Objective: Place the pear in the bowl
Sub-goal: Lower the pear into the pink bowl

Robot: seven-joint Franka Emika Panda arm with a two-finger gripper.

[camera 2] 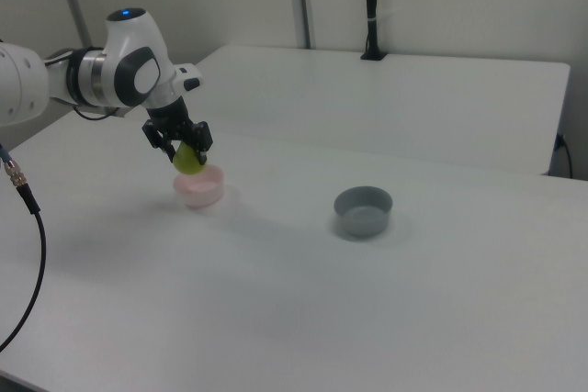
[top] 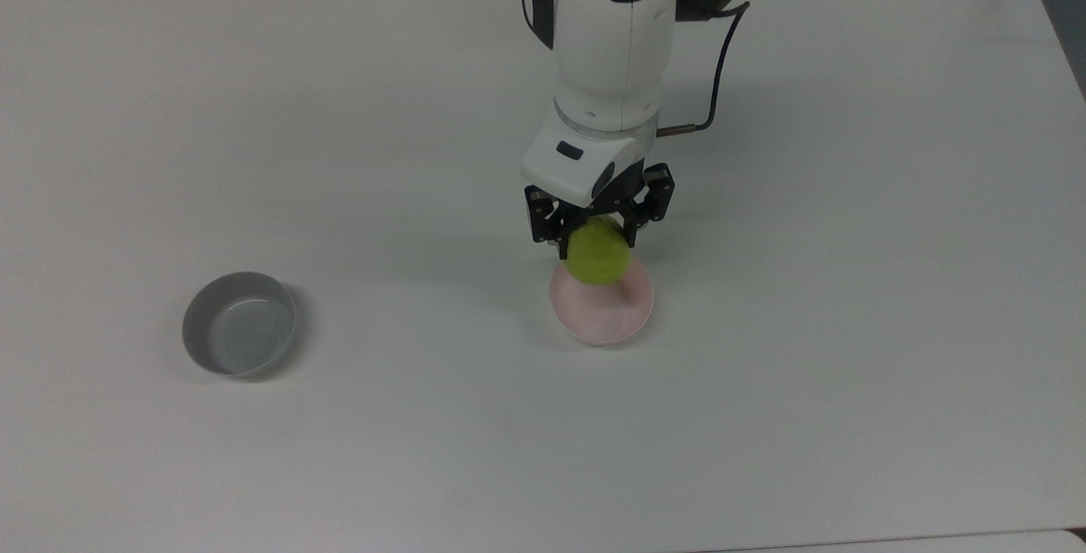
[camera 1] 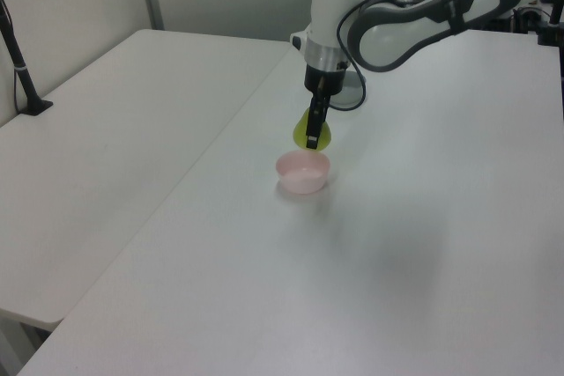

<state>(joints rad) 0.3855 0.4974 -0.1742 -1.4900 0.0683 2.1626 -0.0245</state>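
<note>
In the top view, a grey bowl (top: pixel 239 323) sits on the white table (top: pixel 848 282), well apart to the top view's left of the fingers. The gripper (top: pixel 599 235) hangs from the white arm (top: pixel 612 44) with its two black fingers (top: pixel 550 231) clamped on the pear (top: pixel 598 255), one at each side of the fruit; only the bottom of the pear shows below the fingertips. The pink bowl (top: pixel 604 309) lies directly beneath the fingers, the pear overlapping its far rim. In the right view the pear (camera 2: pixel 189 160) hangs just above the pink bowl (camera 2: pixel 200 188), apart from it.
</note>
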